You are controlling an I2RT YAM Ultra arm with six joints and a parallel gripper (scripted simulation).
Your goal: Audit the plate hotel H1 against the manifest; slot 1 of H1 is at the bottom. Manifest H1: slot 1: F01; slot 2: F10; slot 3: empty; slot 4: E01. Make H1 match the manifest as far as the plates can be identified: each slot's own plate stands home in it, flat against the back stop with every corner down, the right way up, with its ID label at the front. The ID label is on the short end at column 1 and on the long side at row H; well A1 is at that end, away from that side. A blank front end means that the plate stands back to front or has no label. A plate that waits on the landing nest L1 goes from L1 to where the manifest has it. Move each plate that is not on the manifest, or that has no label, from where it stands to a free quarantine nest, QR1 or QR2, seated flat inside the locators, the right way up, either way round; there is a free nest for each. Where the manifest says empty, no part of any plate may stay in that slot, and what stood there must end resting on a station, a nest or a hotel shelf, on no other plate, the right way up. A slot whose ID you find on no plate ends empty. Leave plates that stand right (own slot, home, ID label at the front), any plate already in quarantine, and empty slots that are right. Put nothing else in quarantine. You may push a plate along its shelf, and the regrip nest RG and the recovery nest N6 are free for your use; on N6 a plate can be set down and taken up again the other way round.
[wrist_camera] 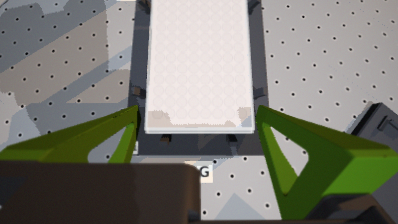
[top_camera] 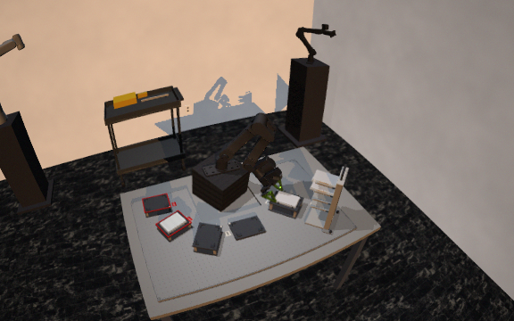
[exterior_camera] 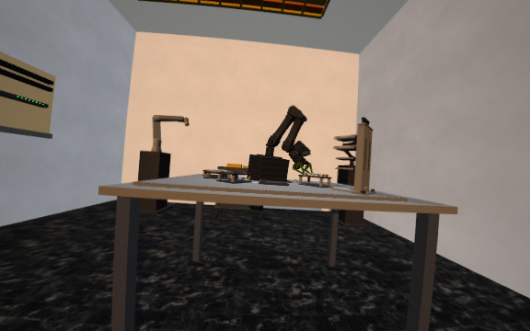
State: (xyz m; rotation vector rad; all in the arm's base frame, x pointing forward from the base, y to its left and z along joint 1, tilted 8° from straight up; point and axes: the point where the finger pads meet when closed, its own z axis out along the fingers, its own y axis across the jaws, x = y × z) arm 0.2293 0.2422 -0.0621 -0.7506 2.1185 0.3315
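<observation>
1. On the bench (top_camera: 257,272): one dark arm (top_camera: 244,143) mounted on a dark block (top_camera: 219,187), reaching down toward the right side.
2. Green jaws wide open, gripping nothing; gripper (wrist_camera: 197,145) poised at the near short end of a white plate (wrist_camera: 199,65).
3. In the wrist view: one green finger (wrist_camera: 117,132) just left of the plate's near short end, the other just right of it; contact with the plate not possible to judge.
4. White plate lying flat on a dark nest (top_camera: 279,209) with small locators around it; well pattern faintly visible on top, so apparently the right way up.
5. Below this nest, a small white tag (wrist_camera: 204,172) showing the letter "G"; rest of the text hidden behind the wrist body.
6. To the right of the nest, well apart from the gripper: plate hotel H1 (top_camera: 334,201), a tall wooden side panel with several pale shelves. Contents of the slots too small to tell.
7. On the left part of the bench: two red-framed nests, the rear one (top_camera: 156,203) with a dark top, the front one (top_camera: 174,224) carrying a white plate.
8. Between these and the arm's nest: two more dark nests (top_camera: 207,238) (top_camera: 246,226), side by side.
9. Labels on any plate not readable here.
</observation>
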